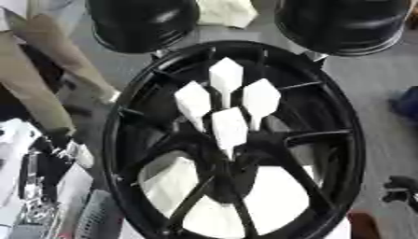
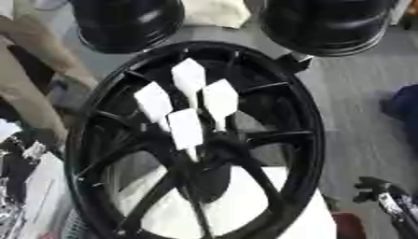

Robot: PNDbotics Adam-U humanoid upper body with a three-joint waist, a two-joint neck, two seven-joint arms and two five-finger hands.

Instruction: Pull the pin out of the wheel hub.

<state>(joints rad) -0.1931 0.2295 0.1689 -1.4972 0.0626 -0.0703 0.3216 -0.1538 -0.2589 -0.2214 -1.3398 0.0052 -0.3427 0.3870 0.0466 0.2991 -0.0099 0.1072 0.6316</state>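
Black wheel (image 1: 349, 140) lying across the middle of the desk, spokes running in to the hub (image 1: 222, 164), white sheet (image 1: 274, 196) showing through the gaps. Standing in the hub: four white pins, each a chunky cube-shaped head on a thin stem. Nearest pin (image 1: 229, 127) in front, the other three fanned out close behind it, heads apart from one another. Long axis of each: stem down into the hub, head up and tilted toward the far rim.

Right hand (image 2: 377, 189) low at the right edge, outside the rim and well apart from the pins; whether spread or curled cannot be told, only a dark shape with a silver part. Black-and-silver jumble at the lower left, possibly the left hand (image 1: 57, 154), also outside the rim; cannot tell its state either.

Pins up and to the left of the right hand, up and to the right of the left side. Neither clearly nearer. Probably a reach in over the rim, then a pinch on the front head and a pull along the stem line, away from the hub.
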